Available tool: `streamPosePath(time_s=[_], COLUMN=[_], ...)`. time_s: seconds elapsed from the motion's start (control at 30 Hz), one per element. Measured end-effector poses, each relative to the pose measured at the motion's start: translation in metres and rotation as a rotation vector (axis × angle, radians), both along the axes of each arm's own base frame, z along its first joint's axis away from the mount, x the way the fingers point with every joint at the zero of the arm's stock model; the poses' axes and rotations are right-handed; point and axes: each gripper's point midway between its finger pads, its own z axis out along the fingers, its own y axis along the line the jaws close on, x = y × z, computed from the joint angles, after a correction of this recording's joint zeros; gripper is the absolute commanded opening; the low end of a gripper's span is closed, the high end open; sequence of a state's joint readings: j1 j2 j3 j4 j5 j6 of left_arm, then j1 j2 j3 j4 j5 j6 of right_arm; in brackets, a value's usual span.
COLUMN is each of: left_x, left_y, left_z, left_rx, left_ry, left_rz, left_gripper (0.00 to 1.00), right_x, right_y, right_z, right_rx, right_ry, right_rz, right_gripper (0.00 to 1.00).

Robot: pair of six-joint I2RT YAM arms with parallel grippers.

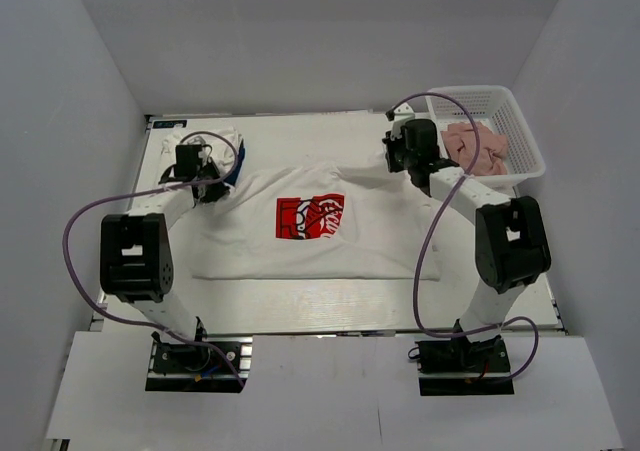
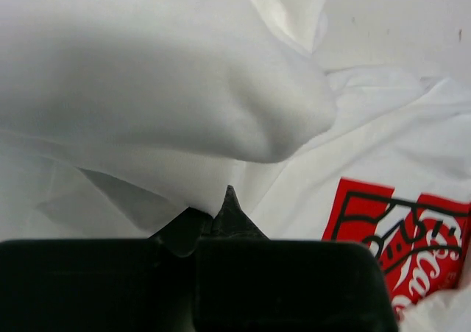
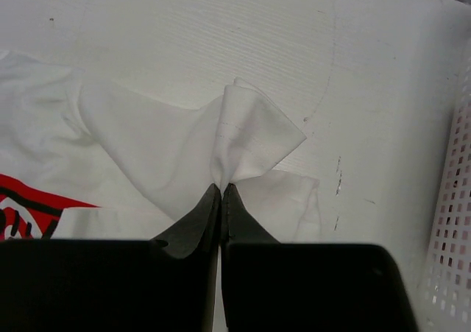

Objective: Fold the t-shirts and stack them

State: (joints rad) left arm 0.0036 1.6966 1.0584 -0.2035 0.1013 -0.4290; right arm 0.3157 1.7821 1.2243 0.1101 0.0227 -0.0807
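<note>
A white t-shirt (image 1: 320, 241) with a red square chest print (image 1: 311, 217) lies spread on the table's middle. My left gripper (image 1: 205, 186) is shut on its left sleeve, and the cloth (image 2: 169, 89) drapes over the fingertips in the left wrist view. My right gripper (image 1: 398, 156) is shut on the right sleeve (image 3: 246, 137), pinched into a bunch well above the table. A white folded bundle (image 1: 205, 143) lies behind the left gripper at the back left.
A white plastic basket (image 1: 520, 131) with pink cloths (image 1: 478, 146) stands at the back right; its wall shows in the right wrist view (image 3: 452, 221). Purple cables loop from both arms. White walls enclose the table.
</note>
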Motion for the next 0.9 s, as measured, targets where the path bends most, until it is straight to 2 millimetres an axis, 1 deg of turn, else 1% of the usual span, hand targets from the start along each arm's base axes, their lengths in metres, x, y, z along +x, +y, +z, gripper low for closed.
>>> streamPosePath(time_s=[0.07,0.17,0.27,0.43,0.6,0.63,0.7,0.77,0.8,0.83,0.87,0.9], left_x=[-0.013,-0.032,-0.044,-0.048,-0.049,-0.048,-0.048,-0.049,-0.051,-0.052,-0.054,-0.055], left_y=[-0.005,-0.012,-0.019,-0.027,-0.027,-0.027,-0.027,-0.028,-0.028,-0.029,-0.029,-0.029], left_z=[-0.005,-0.021,-0.033,-0.034,-0.029,-0.027,-0.024,-0.025,-0.026,-0.027,-0.027,-0.028], left_rx=[-0.019,-0.047,-0.069,-0.085,-0.081,-0.077,-0.072,-0.069,-0.070,-0.069,-0.074,-0.067], left_ry=[0.014,0.064,0.105,0.114,0.108,0.103,0.097,0.102,0.108,0.115,0.123,0.129], left_rz=[-0.008,-0.014,-0.021,-0.031,-0.024,-0.022,-0.021,-0.024,-0.025,-0.028,-0.022,-0.030], left_gripper=[0.00,0.00,0.00,0.00,0.00,0.04,0.10,0.34,0.48,0.55,0.93,1.00], right_x=[-0.006,-0.013,-0.018,-0.027,-0.028,-0.028,-0.028,-0.028,-0.028,-0.028,-0.028,-0.028], right_y=[-0.002,-0.004,-0.005,-0.008,-0.008,-0.008,-0.008,-0.008,-0.008,-0.008,-0.008,-0.008], right_z=[0.004,0.009,0.011,0.008,0.006,0.007,0.007,0.007,0.007,0.007,0.007,0.007], right_rx=[0.005,0.011,0.019,0.024,0.025,0.026,0.027,0.027,0.027,0.027,0.027,0.027], right_ry=[-0.006,-0.015,-0.018,-0.012,-0.008,-0.009,-0.009,-0.009,-0.009,-0.007,-0.007,-0.007], right_rz=[-0.001,-0.003,-0.007,-0.011,-0.012,-0.012,-0.012,-0.013,-0.013,-0.013,-0.013,-0.013], right_gripper=[0.00,0.00,0.00,0.00,0.00,0.00,0.00,0.00,0.00,0.00,0.00,0.00])
